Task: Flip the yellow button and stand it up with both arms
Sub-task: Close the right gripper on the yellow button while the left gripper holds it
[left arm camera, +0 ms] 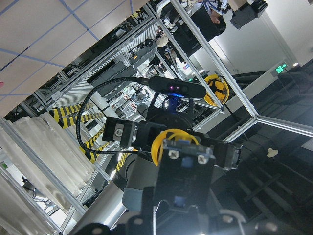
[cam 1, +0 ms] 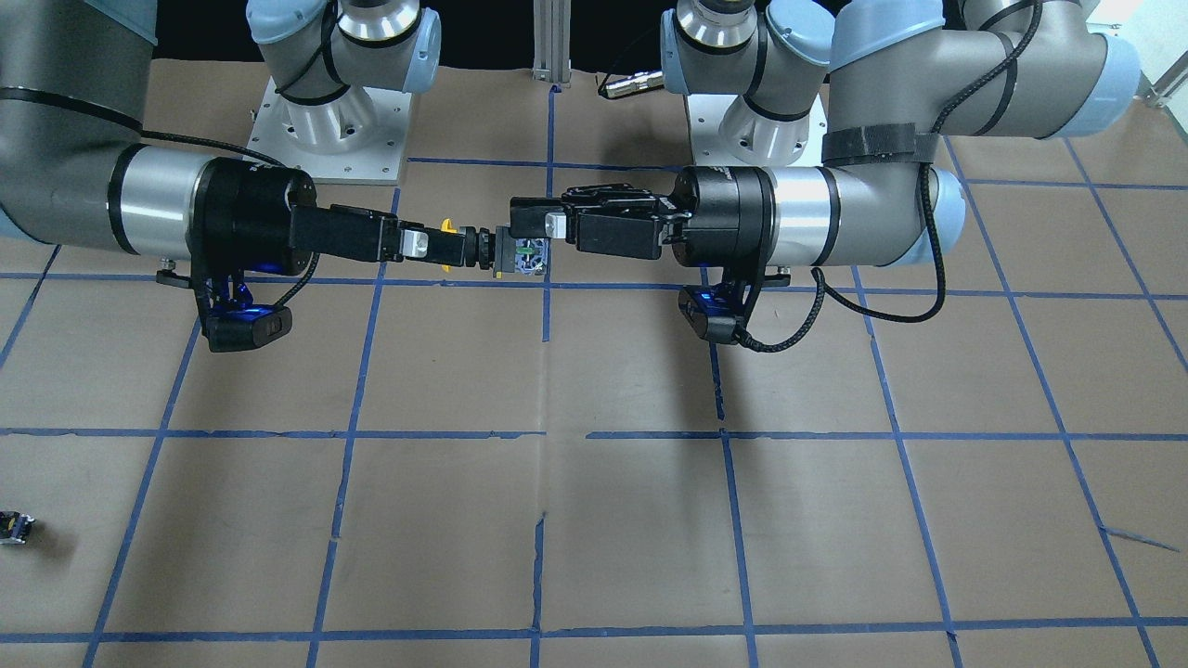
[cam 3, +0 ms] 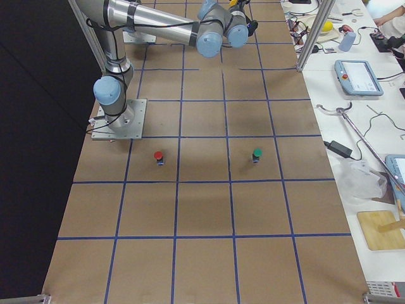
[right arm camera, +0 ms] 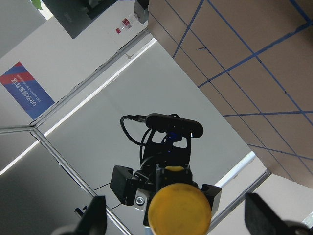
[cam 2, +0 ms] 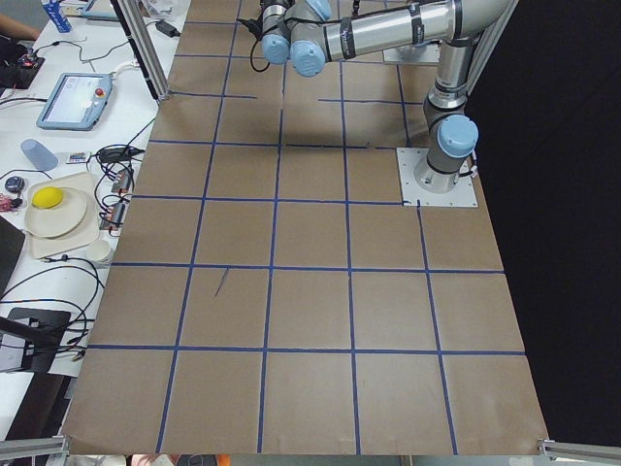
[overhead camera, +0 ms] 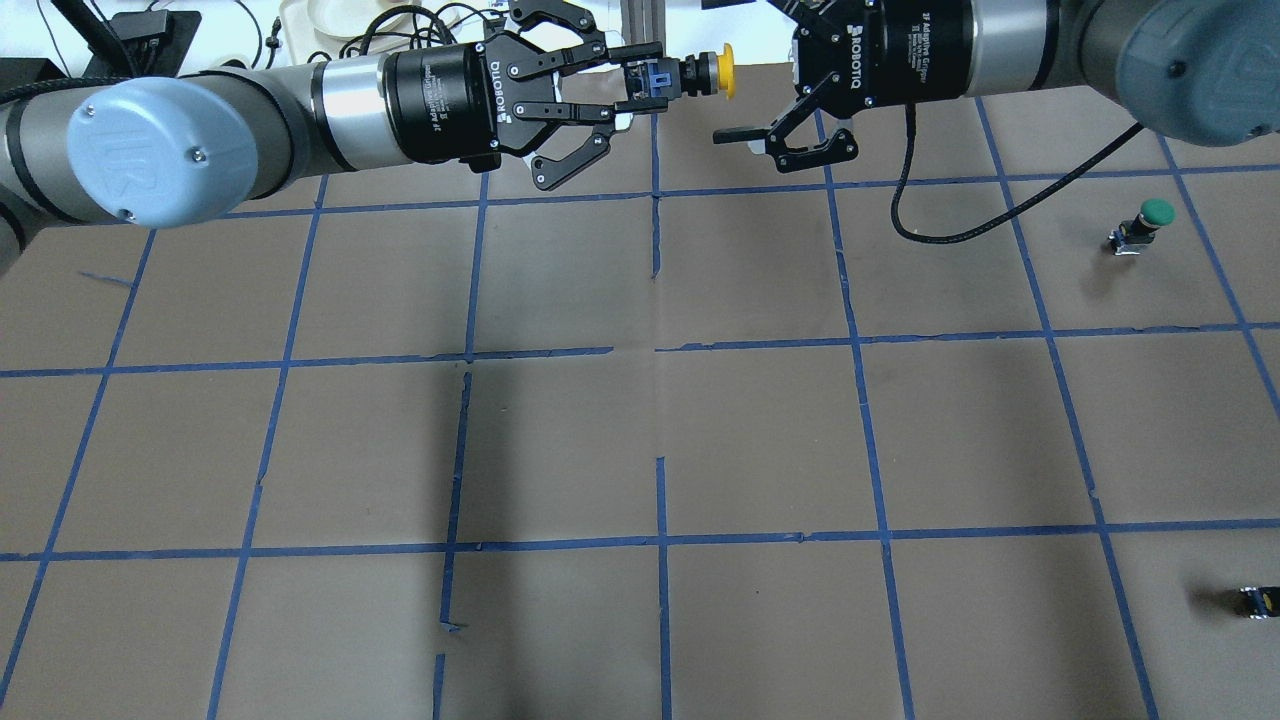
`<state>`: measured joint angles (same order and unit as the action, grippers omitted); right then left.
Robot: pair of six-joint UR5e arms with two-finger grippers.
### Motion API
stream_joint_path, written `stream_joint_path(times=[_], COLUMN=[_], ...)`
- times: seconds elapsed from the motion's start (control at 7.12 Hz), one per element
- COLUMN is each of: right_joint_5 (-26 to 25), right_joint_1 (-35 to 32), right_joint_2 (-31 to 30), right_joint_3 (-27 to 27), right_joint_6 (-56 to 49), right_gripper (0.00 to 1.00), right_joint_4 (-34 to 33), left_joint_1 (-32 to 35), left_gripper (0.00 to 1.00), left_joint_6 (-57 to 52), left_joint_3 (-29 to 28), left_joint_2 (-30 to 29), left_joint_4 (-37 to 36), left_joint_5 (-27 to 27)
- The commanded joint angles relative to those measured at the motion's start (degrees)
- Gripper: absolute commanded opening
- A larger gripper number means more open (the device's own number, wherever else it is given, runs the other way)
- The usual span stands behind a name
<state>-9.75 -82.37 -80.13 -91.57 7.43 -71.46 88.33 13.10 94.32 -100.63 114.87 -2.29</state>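
The yellow button [overhead camera: 700, 75] hangs level in the air between my two grippers, well out from the robot's bases. My left gripper [overhead camera: 632, 85] is shut on its grey-white contact block [cam 1: 520, 258]. The yellow cap [overhead camera: 727, 70] points at my right gripper [cam 1: 457, 248]. The right gripper is open. In the right wrist view its fingers [right arm camera: 95, 218] stand wide on either side of the cap [right arm camera: 179, 213] without touching it. In the left wrist view the block [left arm camera: 186, 161] fills the middle with the cap behind it.
A green-capped button [overhead camera: 1150, 220] stands upright on the table's right side. A red-capped button [cam 3: 159, 156] stands near the right arm's base plate [cam 3: 120, 120]. Blue tape lines grid the brown table.
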Motion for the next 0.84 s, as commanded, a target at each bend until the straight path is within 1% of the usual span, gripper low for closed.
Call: stream_joint_path(times=[0.0,0.14,0.28,0.42,0.56,0.7], right_joint_5=[-0.1,-0.1,-0.3,-0.8,-0.8,-0.8], right_joint_1=[-0.2,-0.2,-0.2,-0.2,-0.2,-0.2], right_joint_2=[0.1,0.3,0.3,0.2,0.0,0.0], right_joint_3=[-0.2,-0.1,0.0,0.2,0.3,0.4], right_joint_6=[-0.3,-0.3,-0.3,-0.3,-0.1,-0.1], right_gripper=[0.49,0.37,0.28,0.25,0.24,0.24], right_joint_4=[-0.7,-0.6,-0.6,-0.6,-0.6,-0.6], left_joint_1=[0.0,0.0,0.0,0.0,0.1,0.1], left_gripper=[0.00,0.00,0.00,0.01,0.26,0.64], left_joint_6=[0.0,0.0,0.0,0.1,0.3,0.4], left_joint_3=[0.0,-0.1,-0.1,-0.4,-0.4,-0.5], left_joint_2=[0.0,0.0,0.0,0.0,0.0,0.3], left_joint_4=[0.0,0.0,0.0,0.0,0.0,0.0], left_joint_5=[0.0,0.0,0.0,-0.1,0.1,0.2])
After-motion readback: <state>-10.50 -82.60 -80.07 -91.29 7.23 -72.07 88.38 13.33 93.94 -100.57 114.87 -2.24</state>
